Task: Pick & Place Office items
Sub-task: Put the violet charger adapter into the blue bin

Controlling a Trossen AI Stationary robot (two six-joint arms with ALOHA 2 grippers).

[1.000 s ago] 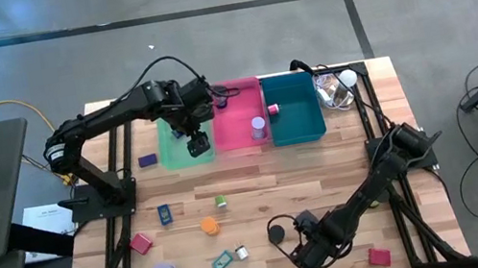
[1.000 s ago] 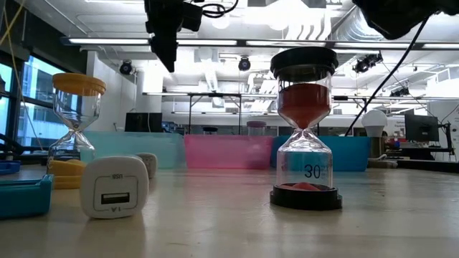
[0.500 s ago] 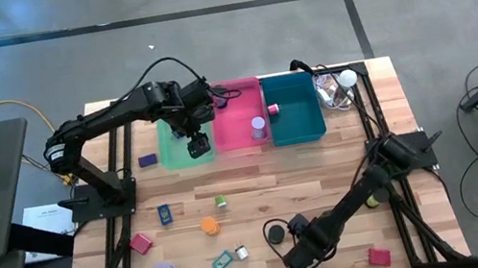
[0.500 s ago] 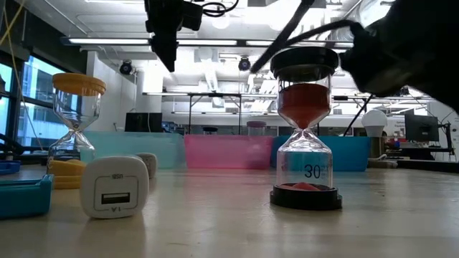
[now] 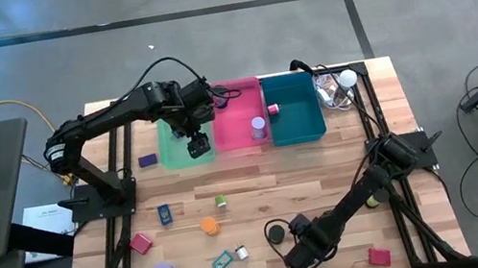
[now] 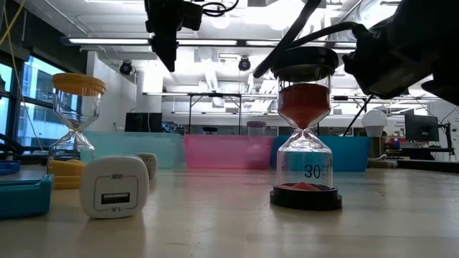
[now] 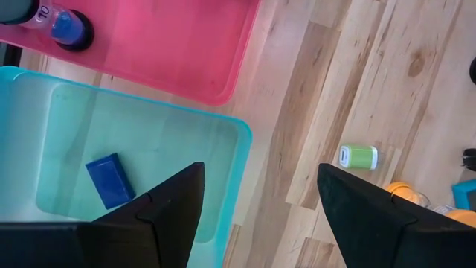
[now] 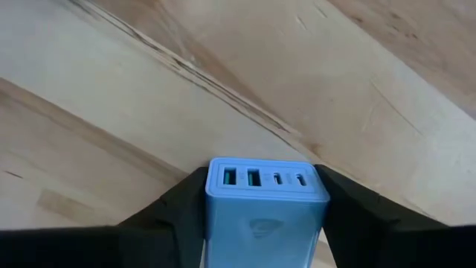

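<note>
Since the earlier frame the right arm has lowered toward the table, and its fingers have closed in. The right gripper now clasps a blue charger block from both sides, low over the bare wood near the black-capped hourglass. The block sits square between the fingers, its port face pointing forward. It is smooth, hard plastic with rounded edges. The left gripper hangs wide and empty over the green tray, where a dark blue block lies.
</note>
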